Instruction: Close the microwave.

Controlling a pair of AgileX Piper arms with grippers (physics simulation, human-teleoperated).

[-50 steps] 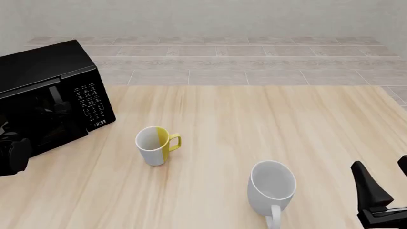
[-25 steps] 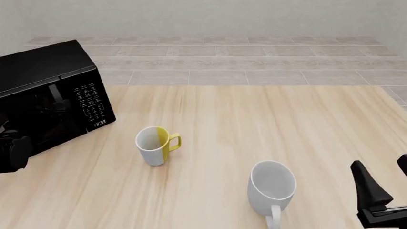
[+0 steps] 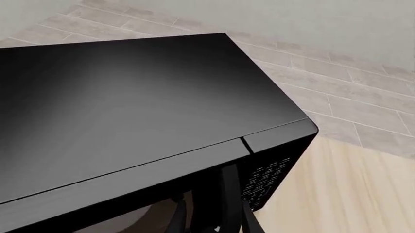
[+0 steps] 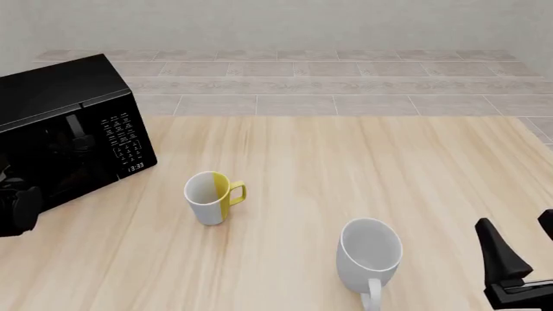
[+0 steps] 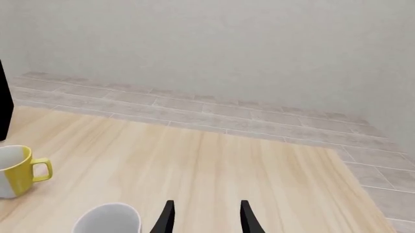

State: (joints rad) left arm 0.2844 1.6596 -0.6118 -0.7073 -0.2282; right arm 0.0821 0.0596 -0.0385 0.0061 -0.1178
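Two mugs on the light wooden tabletop [image 4: 346, 162], both well apart from the microwave [image 4: 65, 129]. Nearer one, a yellow-and-white mug [image 4: 210, 197] with its yellow handle turned toward the right side, just in front and to the right of the microwave's keypad corner. Farther right and closer to the camera, a white mug [image 4: 369, 256], handle toward the near edge, between the yellow-and-white mug and the right hand [image 5: 204, 219].

Microwave at the far left of the tabletop, turned at an angle, glossy black top wide in the left wrist view, keypad panel [image 4: 124, 138] and small clock facing the mugs. Door flush with the front from what shows, dark glass reflecting black shapes.

Left hand [image 4: 17, 210] low at the left edge of the front view, right against the lower part of the door glass; only a dark bulk visible, finger spacing impossible to tell, grip on anything likewise unclear.

Right hand at the near right corner, fingers parted with bare tabletop between them, nothing held, white mug just beside it. Tiled floor [image 4: 328, 84] and plain wall beyond the far edge.
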